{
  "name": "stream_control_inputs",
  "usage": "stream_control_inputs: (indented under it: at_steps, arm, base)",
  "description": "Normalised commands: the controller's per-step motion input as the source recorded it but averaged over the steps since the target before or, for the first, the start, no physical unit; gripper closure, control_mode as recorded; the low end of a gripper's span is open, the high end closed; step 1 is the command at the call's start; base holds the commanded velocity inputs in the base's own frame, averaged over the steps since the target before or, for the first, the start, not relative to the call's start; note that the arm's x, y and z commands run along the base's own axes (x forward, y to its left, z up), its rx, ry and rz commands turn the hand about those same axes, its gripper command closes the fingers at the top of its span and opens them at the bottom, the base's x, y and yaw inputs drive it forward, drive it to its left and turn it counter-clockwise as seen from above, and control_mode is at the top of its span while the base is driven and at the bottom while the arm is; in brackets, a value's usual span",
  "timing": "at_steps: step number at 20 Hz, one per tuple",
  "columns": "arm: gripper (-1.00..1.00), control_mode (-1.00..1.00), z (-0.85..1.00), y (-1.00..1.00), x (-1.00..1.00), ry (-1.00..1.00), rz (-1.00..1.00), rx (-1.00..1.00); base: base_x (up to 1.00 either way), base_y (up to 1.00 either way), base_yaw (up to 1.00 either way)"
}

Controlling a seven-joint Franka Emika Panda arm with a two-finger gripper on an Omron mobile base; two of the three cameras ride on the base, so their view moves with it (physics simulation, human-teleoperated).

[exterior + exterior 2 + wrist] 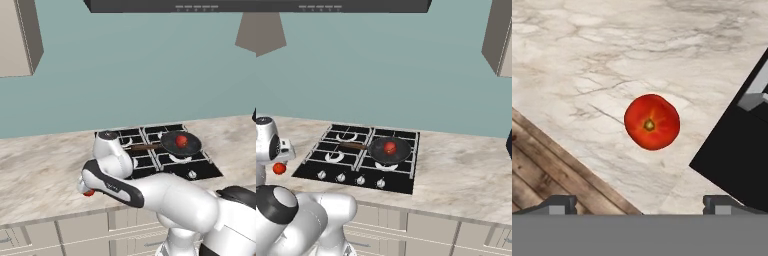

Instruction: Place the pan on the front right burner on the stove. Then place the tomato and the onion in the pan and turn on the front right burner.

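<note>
The dark pan (pixel 172 146) (pixel 378 152) sits on the front right burner (pixel 387 165) of the black stove (pixel 401 184), its wooden handle (pixel 353 146) pointing left. A red round thing (pixel 181 141) (pixel 390 147) lies inside it. A second red round thing (pixel 652 121) (pixel 89 193) (pixel 278 168), with a small yellow-brown mark in its middle, rests on the marble counter left of the stove. I cannot tell which is the tomato and which the onion. My gripper (pixel 641 204) hangs right above the second one, open, its fingertips (pixel 559 202) wide apart and holding nothing.
A corner of the stove (pixel 737 160) lies close to the red thing on the counter. The counter's front edge, with wooden floor (pixel 547 165) beyond it, is also near. Silver knobs (pixel 360 179) line the stove's front. My own arm (pixel 165 195) spans the counter's front.
</note>
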Motion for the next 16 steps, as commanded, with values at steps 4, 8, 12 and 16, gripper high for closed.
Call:
stream_control_inputs:
  at_steps: [4, 8, 12, 16]
  arm:
    - [-1.0, -1.0, -0.23, 0.06, 0.12, 0.0, 0.0, 0.0]
    - [-1.0, -1.0, -0.18, 0.05, 0.11, 0.0, 0.0, 0.0]
    - [-1.0, -1.0, -0.17, 0.07, 0.09, 0.0, 0.0, 0.0]
    - [-1.0, -1.0, -0.14, 0.08, 0.08, 0.0, 0.0, 0.0]
  base:
    - [0.0, 0.0, 0.0]
    - [0.0, 0.0, 0.0]
    - [0.0, 0.0, 0.0]
    - [0.0, 0.0, 0.0]
